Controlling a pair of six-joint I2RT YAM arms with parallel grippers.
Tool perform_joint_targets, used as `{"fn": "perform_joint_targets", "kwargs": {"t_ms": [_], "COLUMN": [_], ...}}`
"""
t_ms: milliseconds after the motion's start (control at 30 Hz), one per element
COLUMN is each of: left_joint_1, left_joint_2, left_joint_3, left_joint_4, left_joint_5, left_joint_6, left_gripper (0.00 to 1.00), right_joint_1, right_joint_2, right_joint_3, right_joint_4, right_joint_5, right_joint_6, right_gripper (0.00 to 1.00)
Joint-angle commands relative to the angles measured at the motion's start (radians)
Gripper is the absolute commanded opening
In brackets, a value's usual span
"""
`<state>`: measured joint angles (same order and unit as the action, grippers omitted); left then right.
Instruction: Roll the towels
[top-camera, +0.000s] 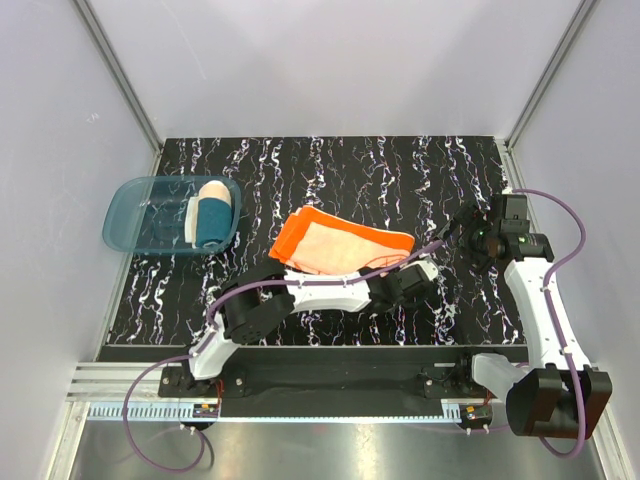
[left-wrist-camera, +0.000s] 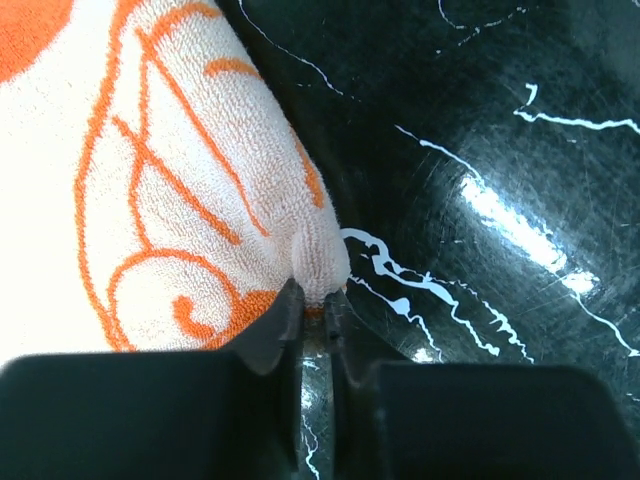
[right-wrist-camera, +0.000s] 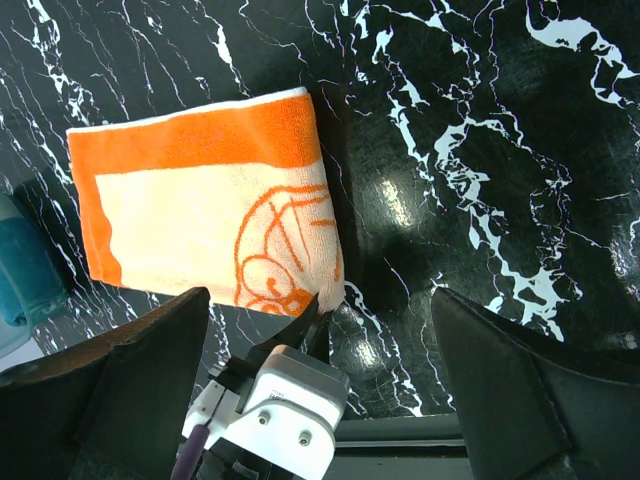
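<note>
left gripper (left-wrist-camera: 315, 305) on orange towel (left-wrist-camera: 180, 170) corner

looped terry cloth orange towel (left-wrist-camera: 190, 190) on glossy black marble-patterned table (left-wrist-camera: 500, 120)

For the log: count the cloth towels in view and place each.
2. The rolled teal-blue cloth towel sits in the translucent blue plastic tray at left; the orange cloth towel lies mid-table, a corner pinched by the left gripper. None appears hidden.

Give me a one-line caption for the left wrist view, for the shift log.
Corner pinch: left gripper, jaws shut on a corner of the orange towel, on the black marbled table.
</note>
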<state>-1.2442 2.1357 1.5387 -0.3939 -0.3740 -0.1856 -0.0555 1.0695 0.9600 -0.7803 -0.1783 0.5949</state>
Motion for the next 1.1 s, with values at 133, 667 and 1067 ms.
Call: {"fn": "perform_joint_targets", "kwargs": {"t_ms": [133,667,1067], "left_joint_1": [0.019,0.051,0.054], "left_joint_2": [-0.06,-0.411,-0.442], "left_joint_3": [-0.06,-0.4,-0.491], "left_joint_4": [0.075,0.334,0.359], "left_joint_5": [0.092,0.23,0.218], "left_joint_6": [-0.057,-0.431,-0.462], "left_gripper": [0.0,0.0,0.0], "right_joint_1": [-0.007,-0.003,0.178], "right_joint_2": [0.012,0.04,0.233], "right_joint_3": [0.002,-0.113,-0.234], "right_joint_4": [0.041,0.121,0.34], "right_joint_5": [-0.035,-0.222,-0.23], "right_joint_6": [-0.01,0.006,0.058], "right_gripper": [1.0,0.98,0.9]}}
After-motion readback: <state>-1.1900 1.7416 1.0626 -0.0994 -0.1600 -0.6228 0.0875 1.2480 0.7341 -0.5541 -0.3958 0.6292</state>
